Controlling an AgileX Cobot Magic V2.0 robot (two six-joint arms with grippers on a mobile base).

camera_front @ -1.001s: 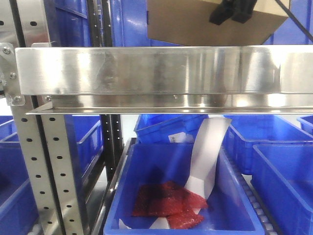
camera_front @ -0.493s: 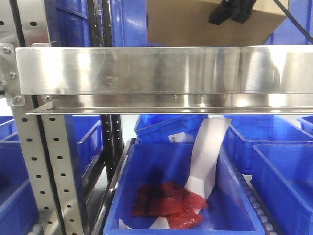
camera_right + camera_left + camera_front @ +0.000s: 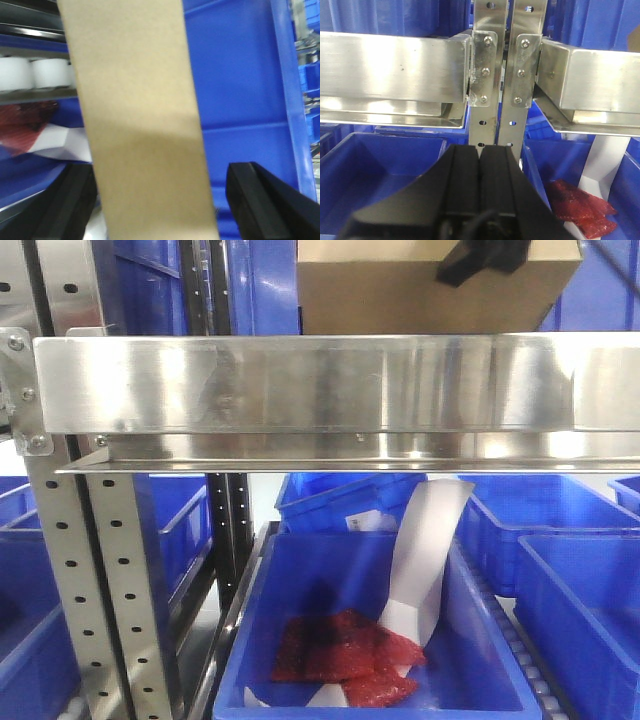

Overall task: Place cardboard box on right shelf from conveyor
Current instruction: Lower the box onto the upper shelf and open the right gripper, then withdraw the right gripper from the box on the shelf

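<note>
The cardboard box is behind the tall shiny lip of the right shelf, at the top of the front view. Its lower edge is hidden by the lip, so I cannot tell if it already rests on the shelf floor or hangs a little above it. The right gripper is at the upper right part of the box. In the right wrist view the box fills the middle, and one dark finger shows on each side of it. The jaws look a little apart from the box there, but the picture is blurred and I cannot tell for sure if they clamp it or not. The left gripper has its jaws together and holds nothing; it points at the shelf uprights.

I judge the task is almost finished: the box is at the shelf and away from the conveyor. What is left is to confirm the release and to draw the right arm back.
</note>
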